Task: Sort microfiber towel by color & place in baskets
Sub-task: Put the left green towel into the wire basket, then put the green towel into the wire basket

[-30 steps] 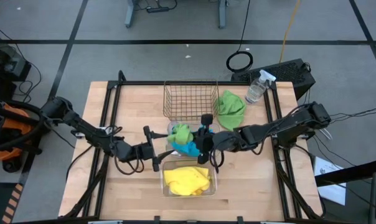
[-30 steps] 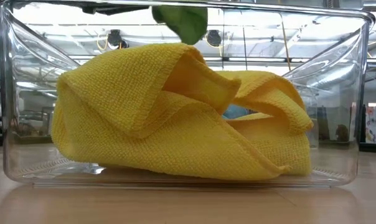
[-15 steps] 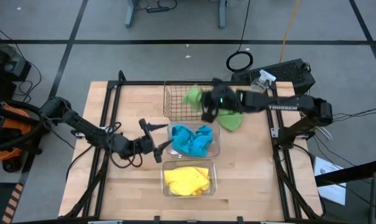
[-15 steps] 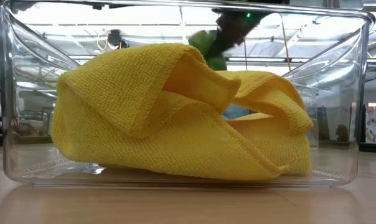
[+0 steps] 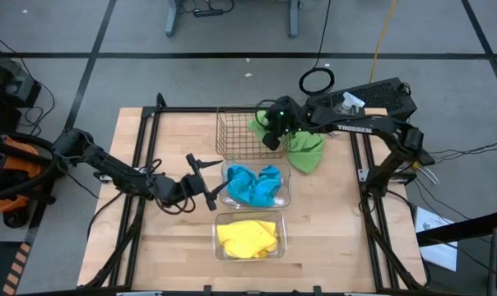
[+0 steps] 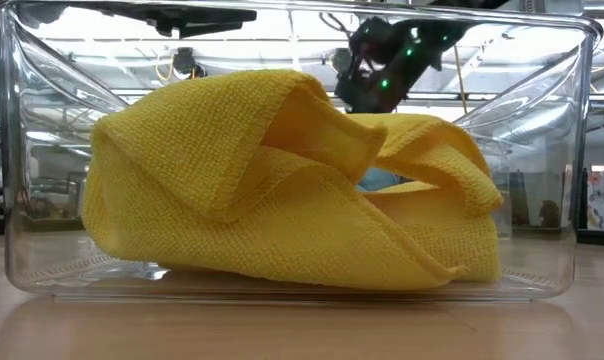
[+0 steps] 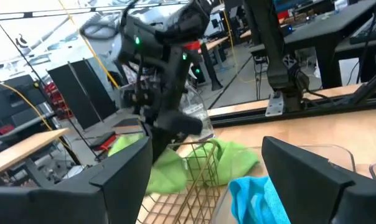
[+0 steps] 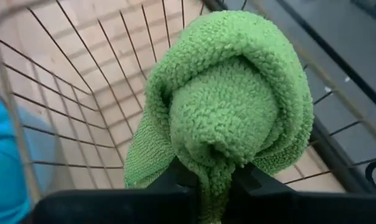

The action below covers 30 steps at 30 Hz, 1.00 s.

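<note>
Right claw (image 5: 271, 130), closed on one green towel (image 8: 228, 106), hangs over the right edge of the one wire basket (image 5: 242, 131); a second green towel (image 5: 307, 150) lies on the tabletop (image 5: 331, 205) just right of it. Left claw (image 5: 206, 182) waits open beside the clear basket (image 5: 285, 197) holding blue towels (image 5: 253, 184). Another clear basket (image 6: 12, 150) holds yellow towels (image 6: 272, 190).

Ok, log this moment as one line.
right gripper: shut on green towel, over wire basket | left gripper: open, beside blue-towel bin | second green towel: on table
</note>
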{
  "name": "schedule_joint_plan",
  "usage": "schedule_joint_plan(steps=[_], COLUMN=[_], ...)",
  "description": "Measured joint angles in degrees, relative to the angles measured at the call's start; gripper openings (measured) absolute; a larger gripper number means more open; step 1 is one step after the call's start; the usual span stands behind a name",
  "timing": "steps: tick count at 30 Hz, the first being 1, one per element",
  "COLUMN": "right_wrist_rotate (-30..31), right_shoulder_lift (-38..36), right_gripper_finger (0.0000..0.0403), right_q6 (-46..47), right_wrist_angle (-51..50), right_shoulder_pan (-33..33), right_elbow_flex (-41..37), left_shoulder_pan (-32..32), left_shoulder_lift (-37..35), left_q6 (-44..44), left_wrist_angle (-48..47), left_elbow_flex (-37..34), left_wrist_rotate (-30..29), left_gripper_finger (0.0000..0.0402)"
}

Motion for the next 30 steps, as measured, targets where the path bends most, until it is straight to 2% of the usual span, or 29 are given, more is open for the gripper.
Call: schedule_joint_plan(steps=[7, 10, 14, 19, 23, 27, 30], right_wrist_rotate=[3.0, 3.0, 3.1, 3.1, 3.1, 4.3, 9.3], right_shoulder_lift=[3.9, 4.8, 4.9, 2.4, 0.5, -3.2, -6.5], right_gripper_finger=[0.0033, 0.0063, 0.0123, 0.0189, 0.0224, 0.0242, 0.0243], right_q6=[5.9, 7.5, 7.3, 8.1, 8.6, 8.6, 8.6], right_wrist_angle=[-1.6, -3.6, -5.6, -6.9, -8.3, -12.5, -17.2], right_shoulder_pan=[0.0, -0.5, -0.8, 0.0, 0.5, 1.4, 3.8], right_elbow_flex=[0.0, 0.0, 0.0, 0.0, 0.0, 0.0, 0.0], left_shoulder_pan=[0.0, 0.0, 0.0, 0.0, 0.0, 0.0, 0.0], left_shoulder_lift=[0.0, 0.0, 0.0, 0.0, 0.0, 0.0, 0.0], left_q6=[-1.1, -2.9, -3.3, -4.6, -4.7, -4.7, -4.7], left_wrist_angle=[-0.5, -1.0, -2.6, -3.2, -3.6, -3.7, -3.9], left_elbow_flex=[0.0, 0.0, 0.0, 0.0, 0.0, 0.0, 0.0], left_wrist_rotate=[0.0, 0.0, 0.0, 0.0, 0.0, 0.0, 0.0], left_gripper_finger=[0.0308, 0.0308, 0.0308, 0.0308, 0.0308, 0.0308, 0.0308])
